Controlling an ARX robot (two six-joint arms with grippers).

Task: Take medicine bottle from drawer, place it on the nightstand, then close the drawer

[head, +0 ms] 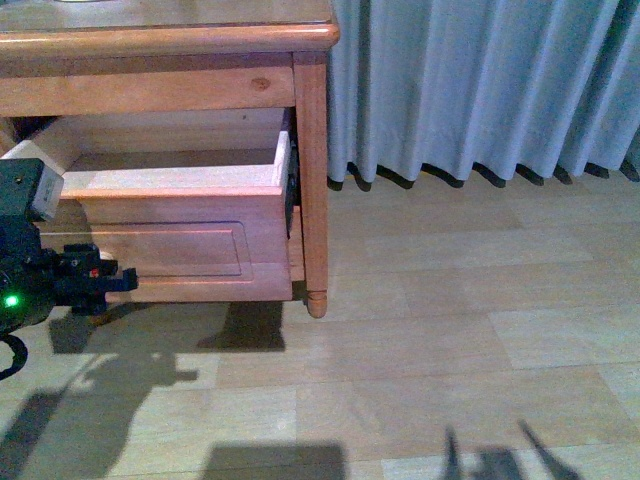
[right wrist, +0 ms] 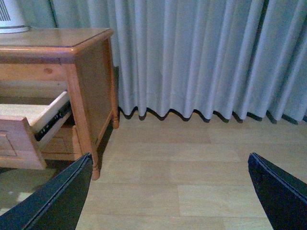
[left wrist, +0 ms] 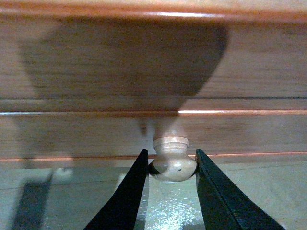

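Pale wood-look planks make up the floor (head: 450,340), which carries dark shadows (head: 130,380) toward 7 o'clock in the front view. A grey-blue pleated curtain (head: 480,80) hangs to the boards from 12 round to 3 o'clock. The nightstand (head: 170,40) stands at 10 to 11 o'clock, just beside the curtain's edge. It is orange-brown wood with a rounded-edge top, a small knot (head: 262,84) in the rail under it and a short turned foot at its near corner. The drawer (head: 170,240) is pulled well out toward the camera at about 9 o'clock. It has a recessed-panel front, pale unfinished side walls and a black slide rail (head: 290,180) along its side. Part of its pale floor shows behind the front, and that part looks empty. The left arm (head: 40,270), black with a green light (head: 12,300), sits at the frame's 8 o'clock edge against the drawer front. Its wrist view shows the left gripper (left wrist: 171,154) pinched on the round wooden knob (left wrist: 173,165), one black finger touching each side. The right gripper (right wrist: 170,158) hangs over bare floor, well apart from the nightstand, with its fingers (right wrist: 62,201) spread wide and holding nothing. From that wrist view a white ribbed object (right wrist: 9,17) stands on the nightstand top, only partly in frame.
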